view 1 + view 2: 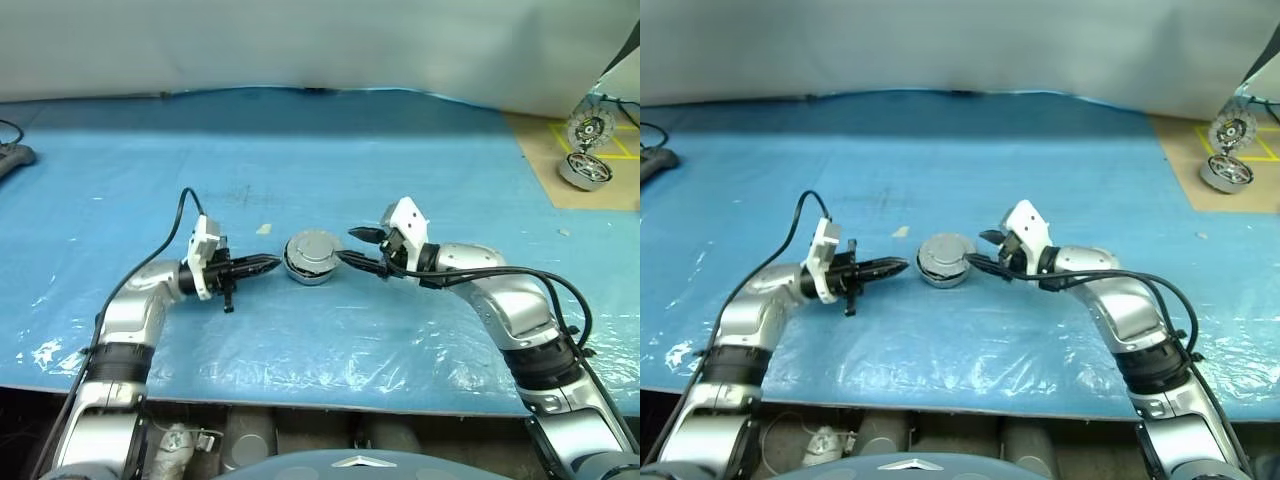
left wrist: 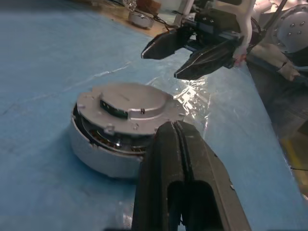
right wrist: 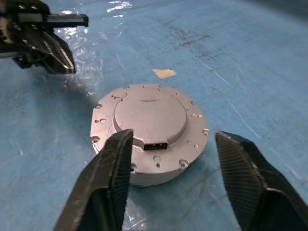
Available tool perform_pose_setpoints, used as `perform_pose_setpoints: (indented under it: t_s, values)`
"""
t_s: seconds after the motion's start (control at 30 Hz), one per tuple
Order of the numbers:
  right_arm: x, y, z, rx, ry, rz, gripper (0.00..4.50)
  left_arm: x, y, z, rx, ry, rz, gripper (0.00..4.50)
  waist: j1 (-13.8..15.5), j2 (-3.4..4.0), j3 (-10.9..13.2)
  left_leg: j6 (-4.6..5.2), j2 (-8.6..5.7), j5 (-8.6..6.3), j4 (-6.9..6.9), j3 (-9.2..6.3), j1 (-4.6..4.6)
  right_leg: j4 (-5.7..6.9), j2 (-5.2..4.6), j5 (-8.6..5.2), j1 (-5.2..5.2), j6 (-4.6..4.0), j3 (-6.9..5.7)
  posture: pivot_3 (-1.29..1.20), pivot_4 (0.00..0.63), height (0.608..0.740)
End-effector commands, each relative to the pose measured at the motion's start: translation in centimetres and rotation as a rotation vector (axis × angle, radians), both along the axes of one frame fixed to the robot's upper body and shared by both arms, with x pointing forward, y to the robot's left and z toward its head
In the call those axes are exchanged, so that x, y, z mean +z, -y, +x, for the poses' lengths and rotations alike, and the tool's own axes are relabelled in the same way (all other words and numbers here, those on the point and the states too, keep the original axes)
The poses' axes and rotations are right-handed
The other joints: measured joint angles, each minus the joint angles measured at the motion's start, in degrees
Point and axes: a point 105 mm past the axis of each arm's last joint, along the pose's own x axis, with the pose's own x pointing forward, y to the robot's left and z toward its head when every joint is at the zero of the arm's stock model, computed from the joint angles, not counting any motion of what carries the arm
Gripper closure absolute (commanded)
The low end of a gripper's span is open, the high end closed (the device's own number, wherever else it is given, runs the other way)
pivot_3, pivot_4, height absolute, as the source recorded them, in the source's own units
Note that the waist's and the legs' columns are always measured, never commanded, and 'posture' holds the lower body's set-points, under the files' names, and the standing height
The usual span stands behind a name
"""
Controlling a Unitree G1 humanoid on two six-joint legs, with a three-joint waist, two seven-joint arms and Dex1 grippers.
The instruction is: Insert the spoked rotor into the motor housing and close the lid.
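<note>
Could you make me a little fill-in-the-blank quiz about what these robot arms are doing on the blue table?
1. The round silver motor housing sits on a ____ plastic sheet.
2. The right gripper has its black fingers ____.
3. The left gripper has its fingers ____.
4. The flat silver lid rests ____ on the housing, showing a gap.

Missing words: blue; open; shut; tilted

Rotor perhaps hidden under lid [image 3: 149,115]

My right gripper [image 3: 173,168] has its two fingers open just short of the lidded motor housing [image 3: 150,130] at frame centre; my left gripper [image 3: 60,53] sits upper left, closed.
</note>
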Motion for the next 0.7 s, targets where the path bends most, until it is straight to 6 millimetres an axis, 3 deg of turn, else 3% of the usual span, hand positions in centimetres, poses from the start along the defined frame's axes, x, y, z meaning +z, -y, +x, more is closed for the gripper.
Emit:
perform_pose_setpoints:
  t_s: [0.03, 0.07, 0.1, 0.3, 0.47, 0.57, 0.67, 0.7]
  values:
    - [0.7, -1.2, 0.3, 0.062, 0.026, 0.025, 0.42, 1.2, -0.9, -1.0, 0.091, 0.061, -0.028, 4.50, -0.3, 0.00, 0.0, 0.00, -0.01, 0.00, 0.04, 0.02, 0.05, 0.01, 0.00, 0.00, 0.02, 0.01, 0.08, 0.00, 0.150, 0.740]
    - [0.6, -1.5, 0.5, 0.072, 0.022, 0.025, 0.06, 0.9, -1.2, -1.2, 0.107, 0.067, -0.030, 4.50, -0.4, 0.00, 0.0, 0.00, -0.03, 0.00, 0.05, 0.07, 0.11, 0.03, -0.01, 0.00, 0.03, 0.01, 0.15, 0.00, 0.150, 0.740]
    - [0.5, -1.8, 0.6, 0.083, 0.025, 0.015, 0.01, 0.5, -1.3, -1.2, 0.124, 0.078, -0.023, 4.50, -0.4, 0.00, 0.0, 0.01, -0.03, 0.00, 0.05, 0.09, 0.14, 0.05, 0.00, 0.00, 0.03, 0.00, 0.17, 0.00, 0.150, 0.740]
    - [-0.7, -3.3, 1.7, 0.107, 0.011, -0.003, 0.01, -3.7, -1.6, -0.5, 0.203, 0.128, 0.033, 4.50, -0.4, 0.02, 0.0, 0.03, -0.04, 0.01, 0.13, 0.14, 0.27, 0.24, 0.01, 0.00, 0.07, 0.00, 0.28, 0.00, 0.150, 0.740]
    - [-1.9, -4.1, 1.9, 0.118, 0.001, -0.033, 0.01, -4.6, -1.3, -0.5, 0.231, 0.164, 0.028, 4.50, -0.4, -0.03, 0.0, 0.03, -0.01, 0.01, 0.17, 0.12, 0.21, 0.28, 0.03, 0.01, 0.02, 0.01, 0.25, 0.00, 0.150, 0.740]
    - [-2.2, -4.1, 1.9, 0.115, -0.003, -0.037, 0.59, -4.8, -1.2, -0.3, 0.235, 0.160, 0.019, 4.50, -0.3, -0.03, 0.0, 0.03, -0.01, 0.01, 0.21, 0.12, 0.25, 0.33, 0.03, 0.01, 0.04, 0.01, 0.26, 0.00, 0.150, 0.740]
    - [-2.3, -4.0, 2.0, 0.113, 0.001, -0.045, 1.56, -4.7, -1.1, 0.1, 0.241, 0.162, 0.012, 4.50, -0.3, -0.03, 0.0, 0.03, 0.00, 0.01, 0.23, 0.12, 0.27, 0.36, 0.03, 0.01, 0.05, 0.01, 0.26, 0.00, 0.150, 0.740]
    - [-2.3, -4.1, 2.1, 0.110, 0.000, -0.045, 1.57, -4.7, -1.1, 0.3, 0.241, 0.161, 0.009, 4.50, -0.3, -0.03, 0.0, 0.03, 0.00, 0.01, 0.24, 0.12, 0.26, 0.36, 0.03, 0.01, 0.05, 0.01, 0.27, 0.00, 0.150, 0.740]
